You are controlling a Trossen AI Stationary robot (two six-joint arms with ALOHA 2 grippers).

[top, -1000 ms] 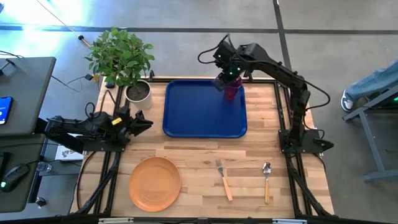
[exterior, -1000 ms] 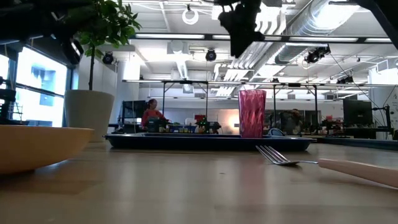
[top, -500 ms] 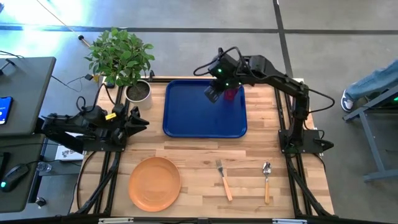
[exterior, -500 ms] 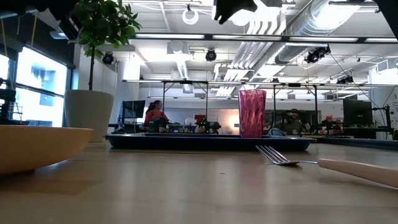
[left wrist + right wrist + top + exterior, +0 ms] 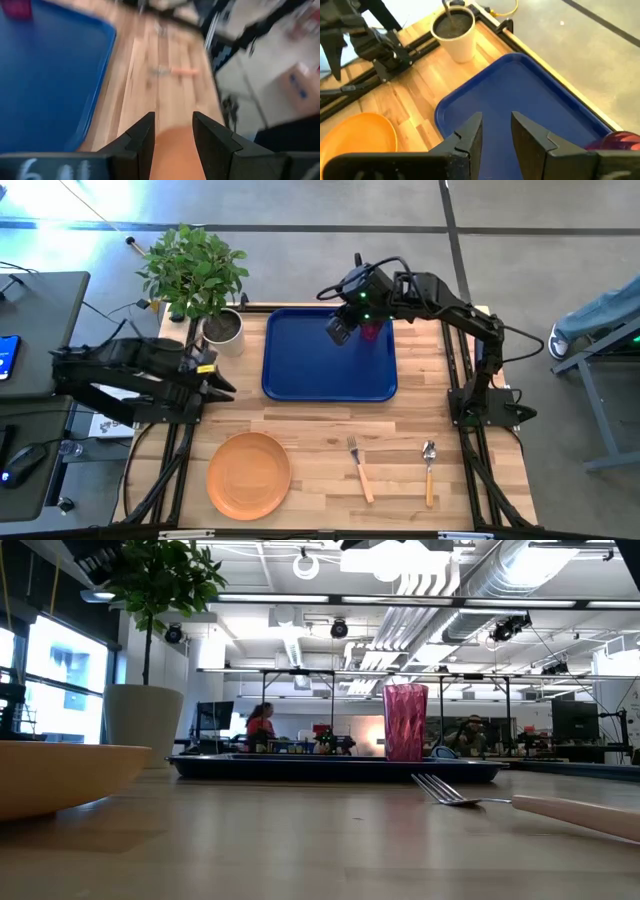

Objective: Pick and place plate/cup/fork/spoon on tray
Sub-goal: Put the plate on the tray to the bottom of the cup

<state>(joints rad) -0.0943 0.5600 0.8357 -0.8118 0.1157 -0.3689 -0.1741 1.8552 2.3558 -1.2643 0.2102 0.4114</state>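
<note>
The dark-red cup (image 5: 374, 331) stands upright on the blue tray (image 5: 330, 375), in its far right corner; the low view shows the cup (image 5: 405, 722) on the tray (image 5: 330, 768). My right gripper (image 5: 338, 335) hangs open above the tray, just left of the cup, with nothing between its fingers (image 5: 496, 117). The orange plate (image 5: 249, 474), the fork (image 5: 359, 470) and the spoon (image 5: 429, 472) lie on the table near its front edge. My left gripper (image 5: 226, 387) is open at the table's left edge, pointing over the table toward the plate (image 5: 172, 155).
A potted plant (image 5: 222, 328) stands at the far left corner, beside the tray. Bare wood lies between the tray and the plate, fork and spoon. A desk with a monitor is off the left side. People show in the room behind (image 5: 262, 722).
My right gripper has risen and gone toward the table's left, away from the cup, which stays upright on the tray. My left arm has stayed raised at the left edge, and its gripper has tipped downward.
</note>
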